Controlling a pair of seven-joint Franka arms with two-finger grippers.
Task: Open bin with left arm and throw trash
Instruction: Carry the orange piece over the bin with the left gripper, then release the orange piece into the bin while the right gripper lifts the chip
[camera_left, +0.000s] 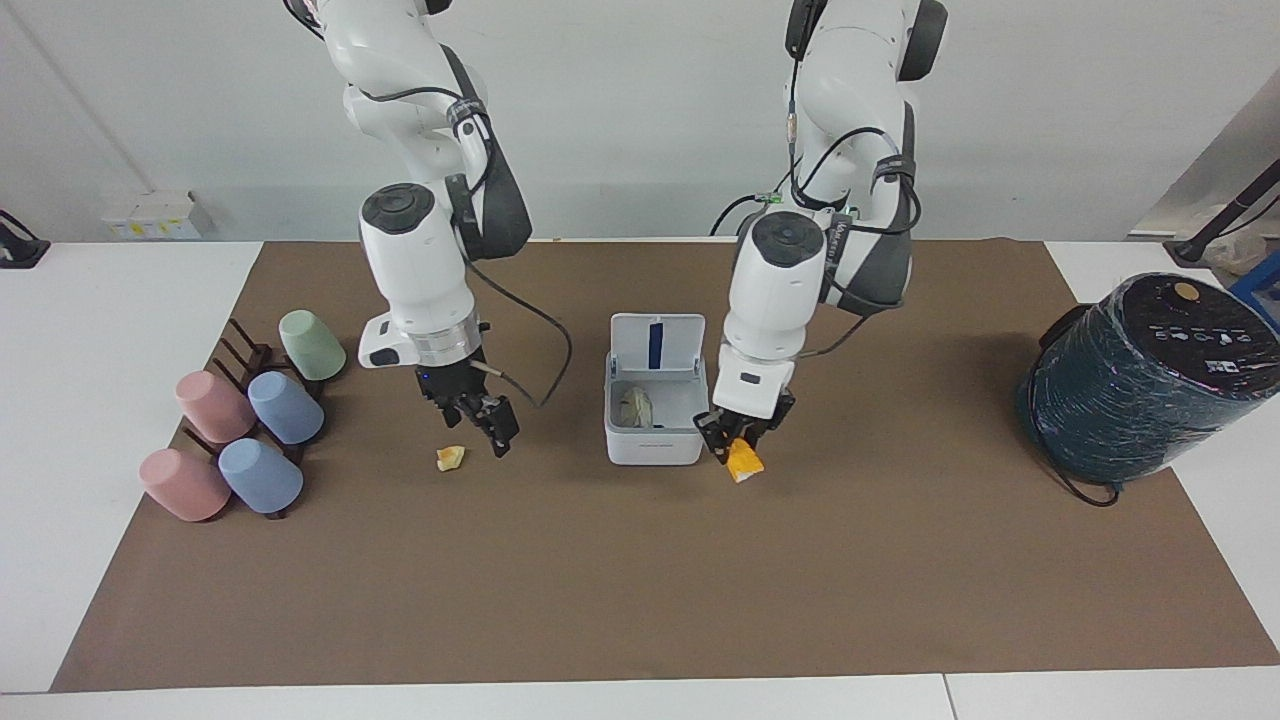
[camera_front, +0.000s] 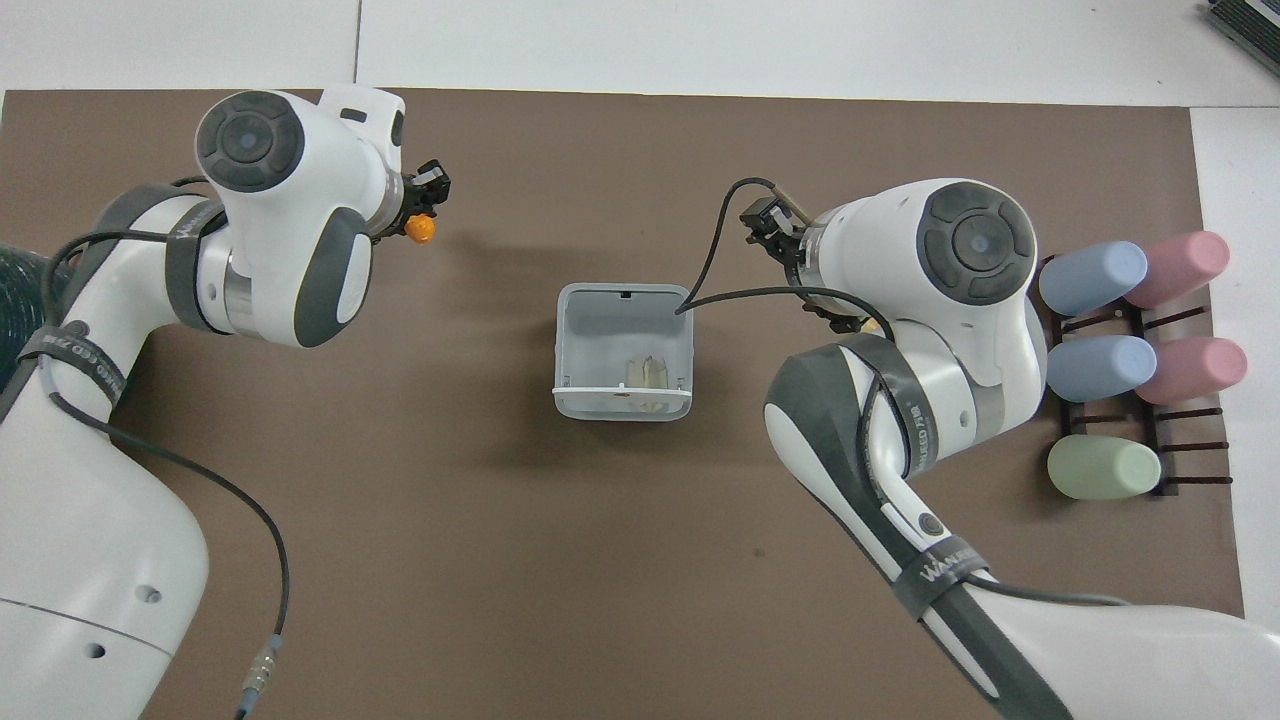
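Lid (camera_left: 680, 350) of white bin (camera_left: 655, 448) nearest the robots, swung fully open and standing upright on its hinge, blue strip (camera_left: 655, 344) on its inner face. Bin itself on the brown mat (camera_left: 640, 580), about midway between the two arms' ends of the table (camera_left: 100, 330). Crumpled tissue (camera_left: 635, 406) lying inside, on the bin floor. At the right arm's end, five pastel cups (camera_left: 285, 405) laid on their sides on a dark rack (camera_left: 235, 340), green one closest to the robots. At the left arm's end, dark wrapped cylinder (camera_left: 1140, 380) tilted at the mat's edge. Left gripper (camera_left: 735, 440) raised over the mat just beside the bin, toward the left arm's end, fingers clamped on the orange peel (camera_left: 744, 464), peel hanging below the fingertips and clear of the bin wall. Right gripper (camera_left: 490, 425) over the mat toward the right arm's end, fingers apart and holding nothing, high above the pale peel bit (camera_left: 451, 458). Pale peel bit on the mat, apart from the bin and a little farther from the robots than it.
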